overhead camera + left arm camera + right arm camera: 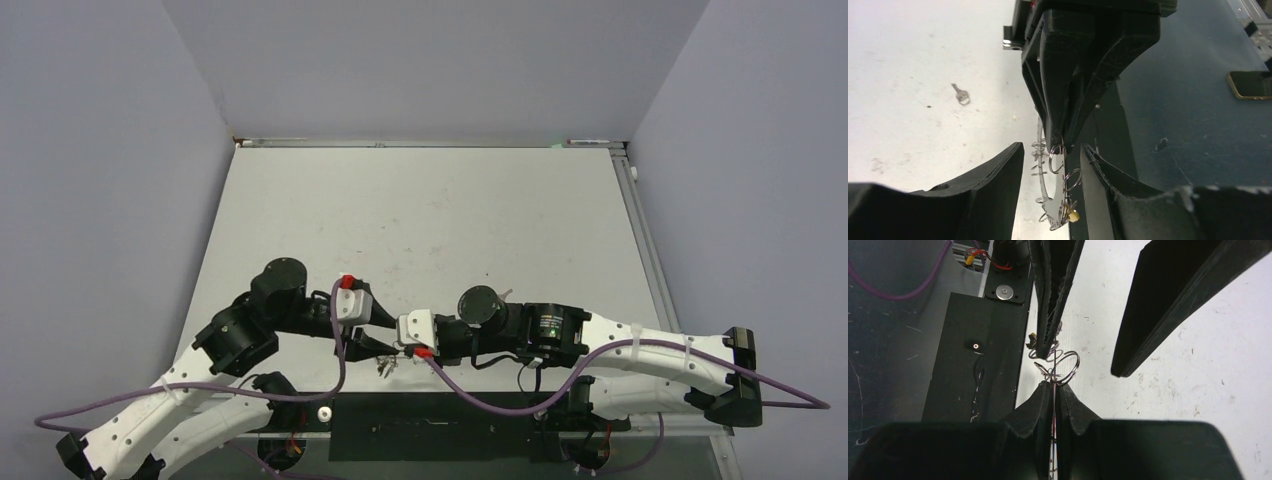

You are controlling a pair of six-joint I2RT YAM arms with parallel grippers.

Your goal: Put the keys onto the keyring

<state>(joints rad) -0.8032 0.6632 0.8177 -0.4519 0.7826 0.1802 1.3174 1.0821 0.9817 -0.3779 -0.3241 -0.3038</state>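
At the near table edge: the keyring hung edge-on between the two arms, apparently clear of the surface.
Handling: thin, stiff, light metal. It was probably slippery and likely to swing or twist if pinched off-centre.
Where to hold: the flat rim between the small loops looked best, as the wiry loops themselves seemed poor to grip.
Keys: one with a yellow head dangled low on the ring. A plain silver key lay loose on the table, well apart from it.
Right gripper: its fingers were clamped tight on the ring's rim.
Left gripper: its fingers were part open on either side of the ring and held nothing.
Table: pale, matt and scuffed. A flat key on it would likely be hard to get under.
Room: plain grey-violet walls stood on three sides.
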